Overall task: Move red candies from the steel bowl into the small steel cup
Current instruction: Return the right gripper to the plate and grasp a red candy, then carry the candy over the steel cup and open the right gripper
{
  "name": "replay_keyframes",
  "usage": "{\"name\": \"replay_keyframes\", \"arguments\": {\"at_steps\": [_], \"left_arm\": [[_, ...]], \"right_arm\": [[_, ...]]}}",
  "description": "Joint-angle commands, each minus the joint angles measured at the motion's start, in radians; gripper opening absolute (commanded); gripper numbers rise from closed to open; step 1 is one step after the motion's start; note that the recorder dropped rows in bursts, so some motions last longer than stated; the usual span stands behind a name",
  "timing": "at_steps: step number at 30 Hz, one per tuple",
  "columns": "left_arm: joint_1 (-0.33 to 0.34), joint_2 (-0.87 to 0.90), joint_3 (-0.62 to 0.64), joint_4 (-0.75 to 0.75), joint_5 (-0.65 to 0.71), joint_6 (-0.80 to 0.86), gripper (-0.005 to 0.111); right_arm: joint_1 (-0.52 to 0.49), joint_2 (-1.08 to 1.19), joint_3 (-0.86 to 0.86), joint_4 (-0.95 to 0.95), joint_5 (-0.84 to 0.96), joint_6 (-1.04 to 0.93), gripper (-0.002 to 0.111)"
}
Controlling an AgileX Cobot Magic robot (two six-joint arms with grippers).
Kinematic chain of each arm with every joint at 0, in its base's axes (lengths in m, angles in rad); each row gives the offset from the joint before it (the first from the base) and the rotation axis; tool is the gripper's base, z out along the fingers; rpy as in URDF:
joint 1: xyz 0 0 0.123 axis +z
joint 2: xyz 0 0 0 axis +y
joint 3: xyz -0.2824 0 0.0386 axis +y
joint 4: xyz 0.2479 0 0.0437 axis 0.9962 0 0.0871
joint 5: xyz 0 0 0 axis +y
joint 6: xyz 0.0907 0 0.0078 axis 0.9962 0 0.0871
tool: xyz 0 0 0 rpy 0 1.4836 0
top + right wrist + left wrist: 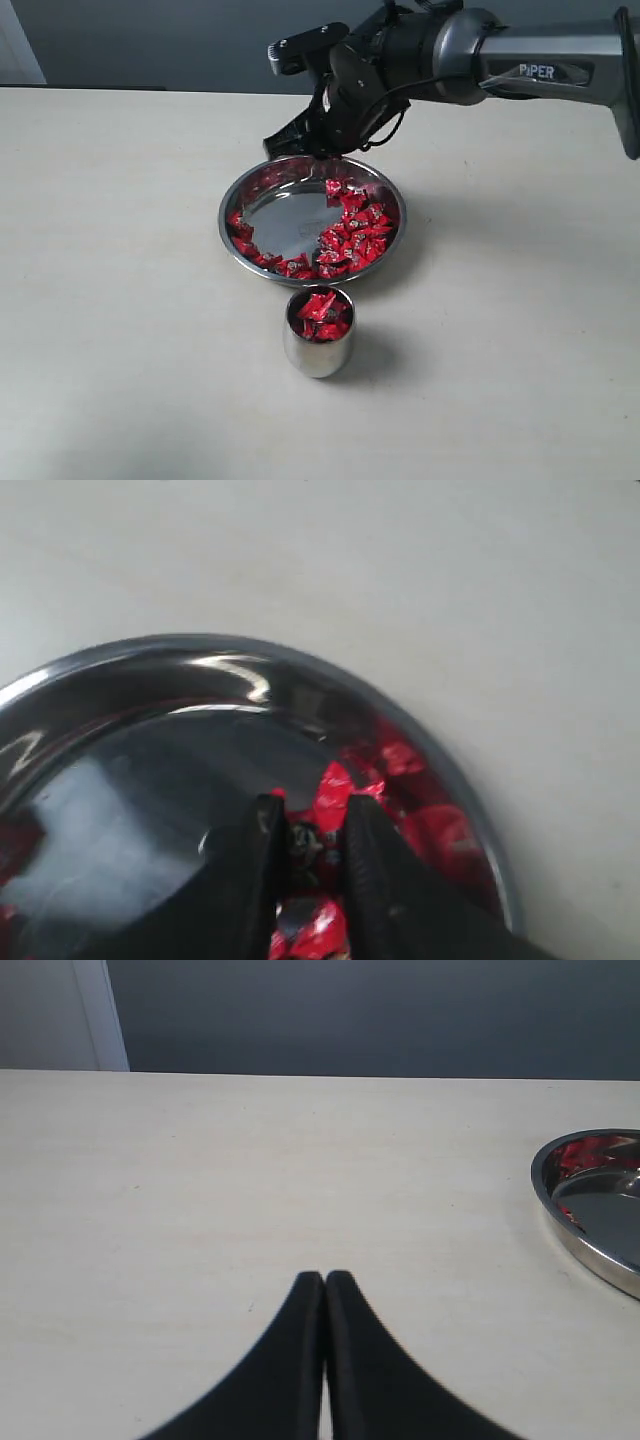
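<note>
Above the steel bowl's (285,215) far rim: right gripper (320,153) and its arm block the way.
Just beside its near rim: small steel cup (318,355) stands.
Left of it: bare desk (110,250), open.
Inside it: red candies (355,235) crowd the right side.

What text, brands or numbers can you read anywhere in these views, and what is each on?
"PiPER": white lettering on the grey link of the right arm.
Red candies: the wrappers have pale marks, too small to read.
Steel bowl and small steel cup: no markings visible.
The left and right wrist views show no readable text.
</note>
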Motion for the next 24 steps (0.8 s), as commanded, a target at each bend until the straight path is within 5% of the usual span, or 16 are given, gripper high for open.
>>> {"name": "replay_keyframes", "arguments": {"at_steps": [1,8,18,24], "left_arm": [[-0.005,-0.005,0.003,0.0,-0.004,-0.002,0.0],[-0.005,-0.005,0.003,0.0,-0.004,-0.002,0.0],[-0.005,-0.005,0.003,0.0,-0.004,-0.002,0.0],[-0.005,-0.005,0.003,0.0,-0.004,-0.002,0.0]], "right_arm": [[0.1,-0.125,0.116,0.02,0.015,-0.041,-0.001],[0.204,-0.396,0.424,0.027,-0.026,-0.035,-0.001],[0.225,-0.624,0.59,0.207,-0.003,-0.076,-0.001],[0.225,-0.664,0.659,0.448,0.008,-0.286,-0.001]]}}
